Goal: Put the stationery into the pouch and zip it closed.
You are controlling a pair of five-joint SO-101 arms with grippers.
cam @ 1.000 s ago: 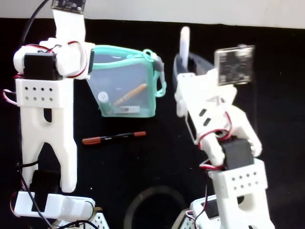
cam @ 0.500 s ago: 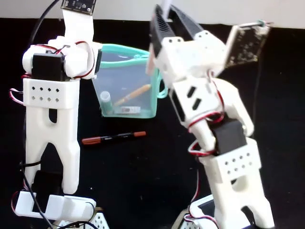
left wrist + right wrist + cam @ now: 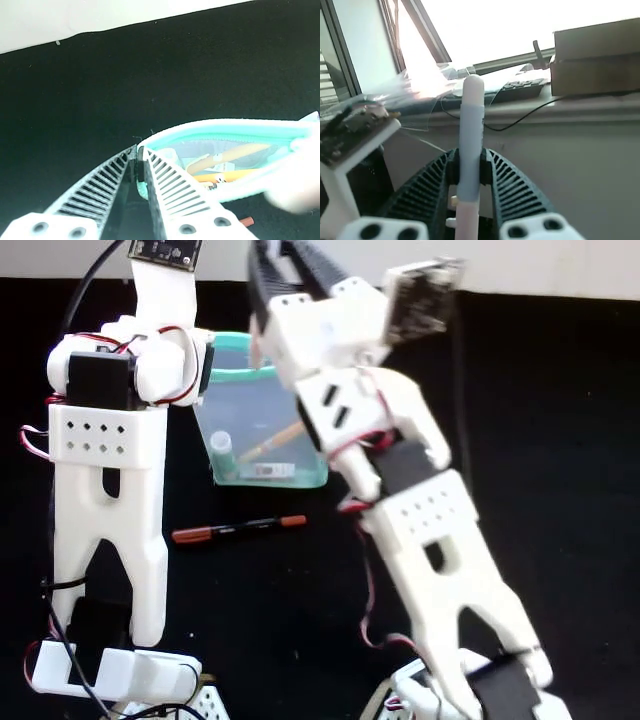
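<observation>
A see-through pouch with teal trim is held up off the black table, its mouth open. Inside lie a wooden pencil, a small tube and other stationery. My left gripper is shut on the pouch's end by the zip. My right gripper is shut on a white and pale blue pen that points upward. In the high view the right gripper is raised above the pouch's right side, which its arm covers. An orange-capped black marker lies on the table in front of the pouch.
The left arm's white column stands left of the marker. The right arm leans across from the bottom right. Black table lies open on the right. A blurred white shape is close to the pouch's far end.
The right arm has swung left and up with the pen, from beside the pouch to over its right side. The left arm holds the pouch almost where it was.
</observation>
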